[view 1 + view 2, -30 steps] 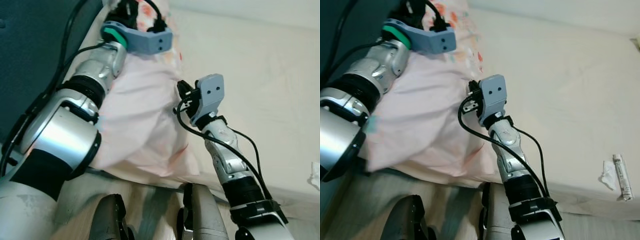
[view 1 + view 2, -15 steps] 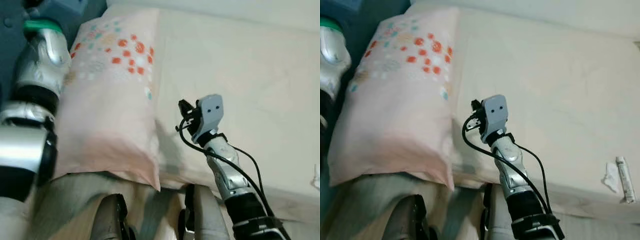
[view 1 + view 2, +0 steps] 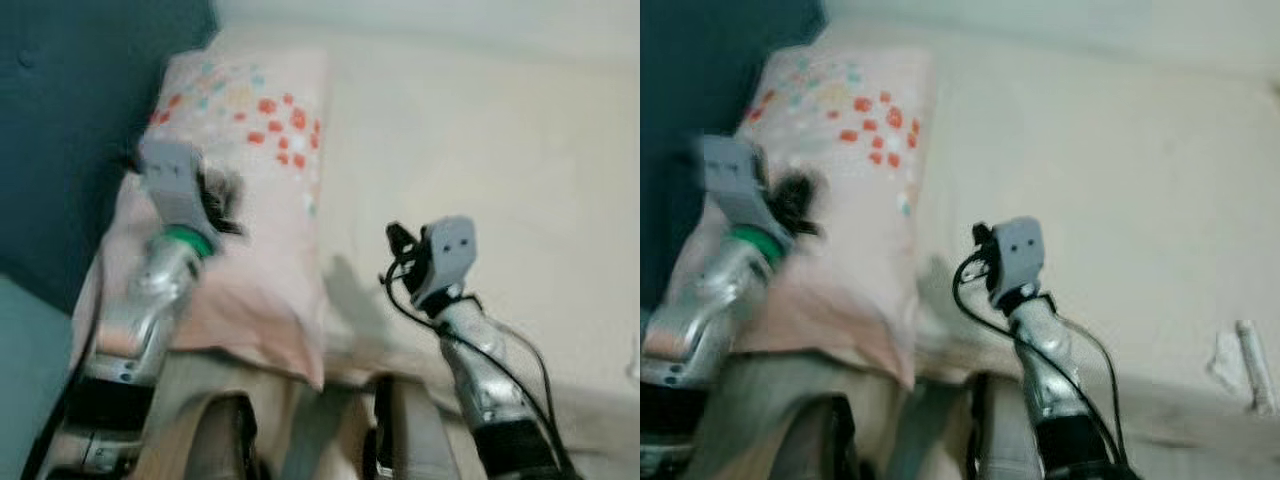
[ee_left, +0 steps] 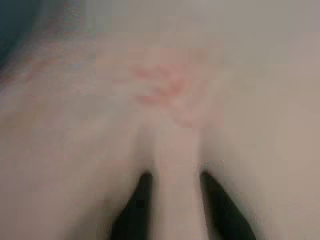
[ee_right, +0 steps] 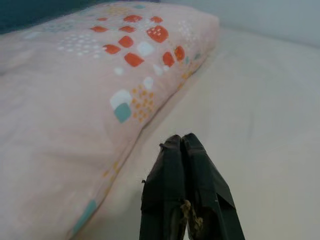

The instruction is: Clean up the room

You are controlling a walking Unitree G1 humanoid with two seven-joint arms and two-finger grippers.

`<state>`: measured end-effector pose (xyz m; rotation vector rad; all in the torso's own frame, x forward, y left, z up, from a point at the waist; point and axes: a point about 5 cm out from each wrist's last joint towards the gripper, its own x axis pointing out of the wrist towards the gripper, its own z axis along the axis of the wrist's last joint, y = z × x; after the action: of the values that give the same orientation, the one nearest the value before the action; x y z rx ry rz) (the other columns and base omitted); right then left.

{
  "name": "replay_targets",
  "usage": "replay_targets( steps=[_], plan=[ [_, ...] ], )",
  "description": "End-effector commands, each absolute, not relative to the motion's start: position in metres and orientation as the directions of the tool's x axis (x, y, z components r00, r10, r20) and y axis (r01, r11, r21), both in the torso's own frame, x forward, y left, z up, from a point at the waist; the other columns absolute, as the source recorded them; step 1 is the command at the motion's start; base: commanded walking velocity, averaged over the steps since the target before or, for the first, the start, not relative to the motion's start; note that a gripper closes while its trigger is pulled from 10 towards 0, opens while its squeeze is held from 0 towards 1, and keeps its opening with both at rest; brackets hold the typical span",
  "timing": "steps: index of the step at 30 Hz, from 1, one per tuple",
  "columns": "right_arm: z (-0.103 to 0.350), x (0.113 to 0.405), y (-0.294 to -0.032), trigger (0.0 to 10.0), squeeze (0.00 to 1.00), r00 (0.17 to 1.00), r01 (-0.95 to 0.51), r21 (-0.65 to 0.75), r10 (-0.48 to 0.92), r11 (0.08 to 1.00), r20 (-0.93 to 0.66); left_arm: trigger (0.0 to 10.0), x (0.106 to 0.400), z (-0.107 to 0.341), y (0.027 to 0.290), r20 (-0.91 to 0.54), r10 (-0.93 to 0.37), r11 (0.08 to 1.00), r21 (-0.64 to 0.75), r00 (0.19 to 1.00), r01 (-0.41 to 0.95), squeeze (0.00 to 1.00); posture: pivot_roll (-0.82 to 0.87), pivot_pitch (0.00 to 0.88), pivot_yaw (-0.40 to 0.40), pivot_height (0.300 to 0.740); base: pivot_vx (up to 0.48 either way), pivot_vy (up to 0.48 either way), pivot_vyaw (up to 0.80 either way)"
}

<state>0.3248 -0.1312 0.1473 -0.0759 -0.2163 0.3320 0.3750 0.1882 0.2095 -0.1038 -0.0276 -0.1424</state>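
Pillow (image 3: 250,200) lying soft and puffy along the bed (image 3: 520,150) edge nearest the dark teal headboard (image 3: 70,120), pale pink fabric printed with orange, white and teal squares toward its far end, near corner sagging over the mattress side. Bed sheet spreading smooth and cream-coloured, faintly creased. Head views blurring, yet showing the left gripper (image 3: 222,192) hovering over the pillow's middle, grey wrist block and green ring behind it. Left wrist view smearing heavily, showing two black fingers (image 4: 137,205) standing apart with pink cloth beyond them. Right gripper (image 5: 184,145) hanging over bare sheet just beside the pillow's long edge, not touching it; right wrist view showing its two fingers pressed flat together, frayed tape at their base, and the pillow's print crisply. Right eye view alone catching a small white tube (image 3: 1254,365) and a crumpled white scrap (image 3: 1225,352) lying far off on the sheet, well apart from both grippers.
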Motion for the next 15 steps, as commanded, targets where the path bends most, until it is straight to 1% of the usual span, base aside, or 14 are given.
replay_targets(
  steps=[1, 2, 3, 4, 5, 6, 9, 12, 13, 14, 15],
  plan=[
    [0.137, 0.319, -0.138, 10.0, 0.0, 0.933, -0.302, -0.103, 0.316, 0.948, 0.172, 10.0, 0.369, 0.212, 0.241, 0.101, -0.037, 0.991, -0.127, 0.994, 0.05, 1.0, 0.04, 0.185, 0.06, 0.585, 0.0, 0.0, 0.0],
    [0.136, 0.319, -0.137, 10.0, 0.0, 0.932, -0.307, -0.104, 0.321, 0.946, 0.171, 10.0, 0.351, 0.217, 0.229, 0.142, -0.154, 0.983, -0.073, 0.978, 0.166, 1.0, 0.04, 0.183, 0.061, 0.585, 0.0, 0.0, 0.0],
    [0.136, 0.32, -0.136, 10.0, 0.0, 0.93, -0.31, -0.106, 0.325, 0.945, 0.171, 10.0, 0.326, 0.218, 0.204, 0.141, -0.312, 0.949, 0.0, 0.939, 0.315, 1.0, 0.04, 0.182, 0.061, 0.585, 0.0, 0.0, 0.0],
    [0.136, 0.32, -0.136, 10.0, 0.0, 0.93, -0.31, -0.106, 0.325, 0.945, 0.171, 10.0, 0.326, 0.218, 0.204, 0.141, -0.312, 0.949, 0.0, 0.939, 0.315, 1.0, 0.04, 0.182, 0.061, 0.585, 0.0, 0.0, 0.0],
    [0.138, 0.321, -0.134, 10.0, 0.0, 0.926, -0.316, -0.105, 0.33, 0.943, 0.182, 10.0, 0.301, 0.216, 0.177, 0.127, -0.415, 0.908, 0.113, 0.901, 0.402, 0.0, 0.04, 0.181, 0.061, 0.585, 0.0, 0.0, 0.0],
    [0.139, 0.321, -0.133, 10.0, 0.0, 0.923, -0.318, -0.105, 0.333, 0.942, 0.191, 10.0, 0.303, 0.213, 0.177, 0.121, -0.428, 0.893, 0.207, 0.896, 0.398, 0.0, 0.04, 0.18, 0.06, 0.585, 0.0, 0.0, 0.0],
    [0.146, 0.322, -0.129, 10.0, 0.0, 0.912, -0.328, -0.103, 0.343, 0.939, 0.224, 10.0, 0.315, 0.205, 0.174, 0.13, -0.366, 0.909, 0.261, 0.922, 0.324, 0.0, 0.03, 0.179, 0.062, 0.585, 0.0, 0.0, 0.0],
    [0.153, 0.322, -0.127, 10.0, 0.0, 0.903, -0.334, -0.102, 0.35, 0.937, 0.249, 10.0, 0.317, 0.205, 0.167, 0.116, -0.31, 0.932, 0.235, 0.944, 0.277, 0.0, 0.02, 0.176, 0.062, 0.585, 0.0, 0.0, 0.0],
    [0.153, 0.322, -0.127, 10.0, 0.0, 0.903, -0.334, -0.102, 0.35, 0.937, 0.249, 10.0, 0.317, 0.205, 0.167, 0.116, -0.31, 0.932, 0.235, 0.944, 0.277, 0.0, 0.02, 0.176, 0.062, 0.585, 0.0, 0.0, 0.0],
    [0.158, 0.322, -0.128, 10.0, 0.0, 0.901, -0.323, -0.092, 0.336, 0.942, 0.274, 10.0, 0.324, 0.205, 0.162, 0.129, -0.281, 0.943, 0.223, 0.951, 0.248, 0.0, 0.02, 0.173, 0.065, 0.585, 0.0, 0.0, 0.0],
    [0.158, 0.322, -0.128, 10.0, 0.0, 0.901, -0.323, -0.092, 0.336, 0.942, 0.274, 10.0, 0.324, 0.205, 0.162, 0.129, -0.281, 0.943, 0.223, 0.951, 0.248, 0.0, 0.02, 0.173, 0.065, 0.585, 0.0, 0.0, 0.0]
  ],
)
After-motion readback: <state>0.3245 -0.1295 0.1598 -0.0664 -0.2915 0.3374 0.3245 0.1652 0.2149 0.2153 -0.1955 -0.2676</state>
